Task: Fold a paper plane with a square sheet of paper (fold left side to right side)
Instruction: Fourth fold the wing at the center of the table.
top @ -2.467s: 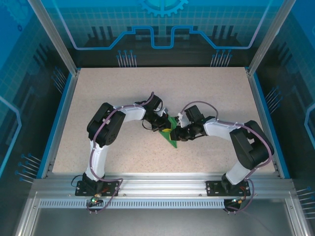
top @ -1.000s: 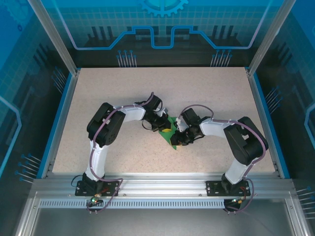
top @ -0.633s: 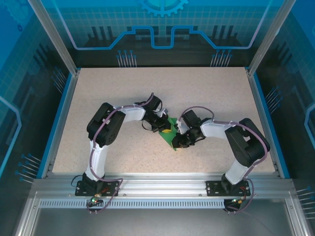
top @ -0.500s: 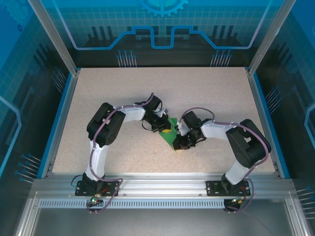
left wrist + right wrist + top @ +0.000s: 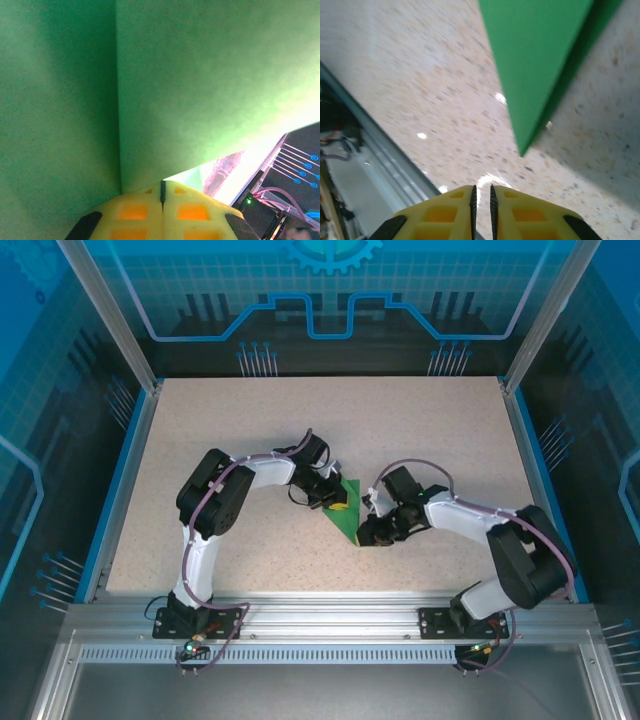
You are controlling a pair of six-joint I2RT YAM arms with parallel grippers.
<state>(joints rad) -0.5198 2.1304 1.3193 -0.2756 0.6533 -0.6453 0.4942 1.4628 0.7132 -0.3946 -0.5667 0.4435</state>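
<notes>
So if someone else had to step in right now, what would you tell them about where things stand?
Left gripper: shut, fingertips against the green paper.
Right gripper: nearly shut, holding nothing, just short of the paper's pointed near tip.
Paper: lies on the table between the two grippers, already creased into a narrow pointed shape.
Done: the first folds.
Left: it does not look like a finished plane yet, so more folding is likely needed.
</notes>
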